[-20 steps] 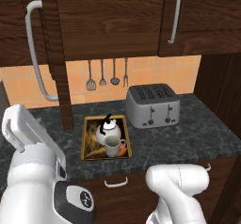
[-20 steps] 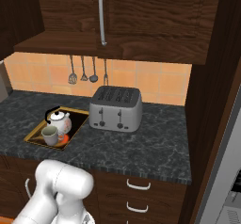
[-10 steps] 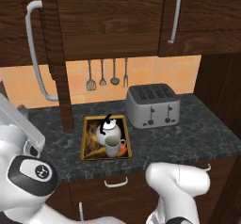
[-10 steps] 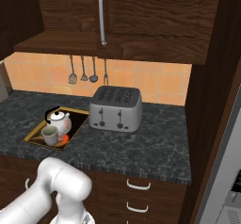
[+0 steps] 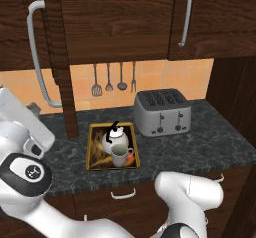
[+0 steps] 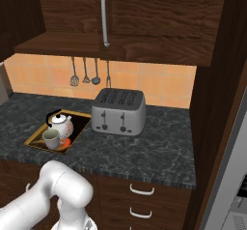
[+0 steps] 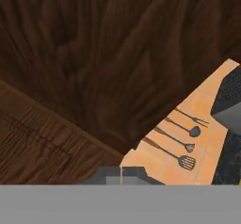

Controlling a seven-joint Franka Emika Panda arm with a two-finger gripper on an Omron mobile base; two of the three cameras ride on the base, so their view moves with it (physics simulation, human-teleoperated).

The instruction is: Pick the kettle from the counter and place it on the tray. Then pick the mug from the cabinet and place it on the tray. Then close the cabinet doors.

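Right before hand (image 7: 121, 175): cabinet door (image 7: 94, 63).

Dark brown wood of a cabinet door (image 7: 94, 53) close up, grain running across most of the frame. Lower right: orange tiled wall (image 7: 207, 105) with four hanging utensils (image 7: 181, 140). Grey toaster (image 7: 230, 100) at the right edge.

I see the tray (image 5: 94, 157), brass-rimmed with a dark, gold-swirled inside, lying flat on the dark marble table (image 5: 200, 147). The white kettle (image 5: 115, 138) stands upright on it, black handle arched above. The off-white mug (image 5: 119, 155) stands upright just before it, touching or nearly so. One cabinet door (image 5: 47, 57) stands ajar.
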